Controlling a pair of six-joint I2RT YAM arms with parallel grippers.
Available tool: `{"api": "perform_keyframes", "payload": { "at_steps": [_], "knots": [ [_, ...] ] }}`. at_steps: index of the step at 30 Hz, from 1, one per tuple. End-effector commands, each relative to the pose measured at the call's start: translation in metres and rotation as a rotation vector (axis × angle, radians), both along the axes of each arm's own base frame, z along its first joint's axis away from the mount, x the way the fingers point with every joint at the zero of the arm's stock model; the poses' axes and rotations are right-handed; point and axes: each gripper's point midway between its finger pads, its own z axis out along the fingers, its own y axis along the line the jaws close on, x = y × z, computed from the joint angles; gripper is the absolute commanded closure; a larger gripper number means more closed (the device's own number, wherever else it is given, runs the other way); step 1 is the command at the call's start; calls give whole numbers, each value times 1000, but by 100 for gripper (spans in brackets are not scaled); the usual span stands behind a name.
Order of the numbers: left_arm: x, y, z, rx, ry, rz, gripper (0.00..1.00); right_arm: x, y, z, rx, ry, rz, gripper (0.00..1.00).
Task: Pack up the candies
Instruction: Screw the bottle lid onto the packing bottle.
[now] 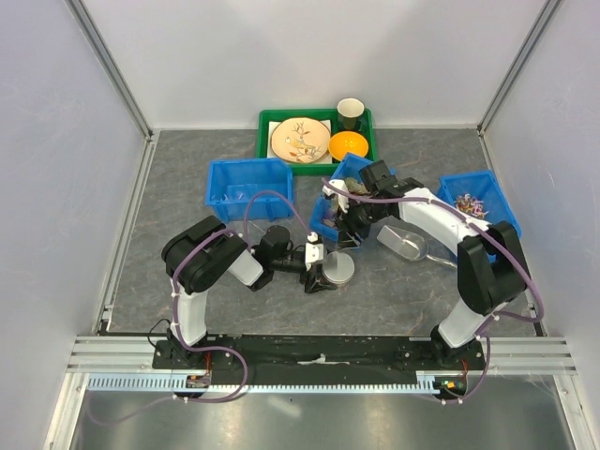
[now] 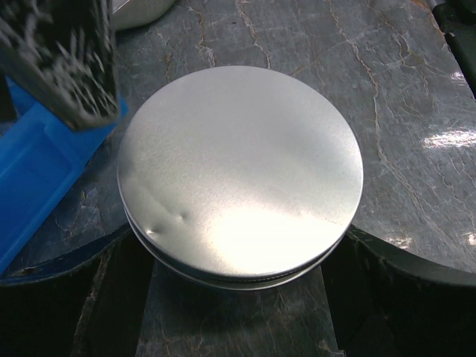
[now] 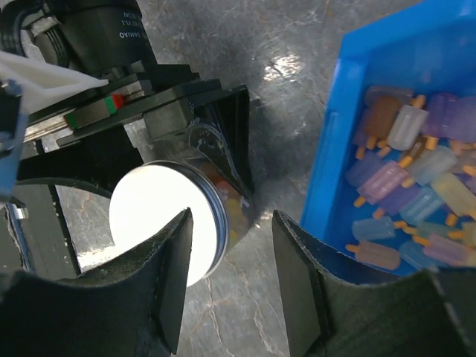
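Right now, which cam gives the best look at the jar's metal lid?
Left wrist: the metal lid fills the frame face-on, small dents showing at its left. Right wrist shows the lid obliquely, glared white, partly behind a finger of the right end effector. Top external shows only a small disc.
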Motion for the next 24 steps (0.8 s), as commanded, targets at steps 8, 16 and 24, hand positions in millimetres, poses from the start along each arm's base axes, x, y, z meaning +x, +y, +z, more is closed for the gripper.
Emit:
{"api": "perform_keyframes", "payload": {
  "at_steps": [8,16,24],
  "knots": [
    [10,0,-8,24,-46,18,20,-6,22,-8,69,68,47,54],
    [10,0,-8,25,-45,18,20,-21,11,-19,18,106,74,65],
    [11,0,-8,25,-43,22,20,-36,-5,-25,-39,109,73,76]
  ]
}}
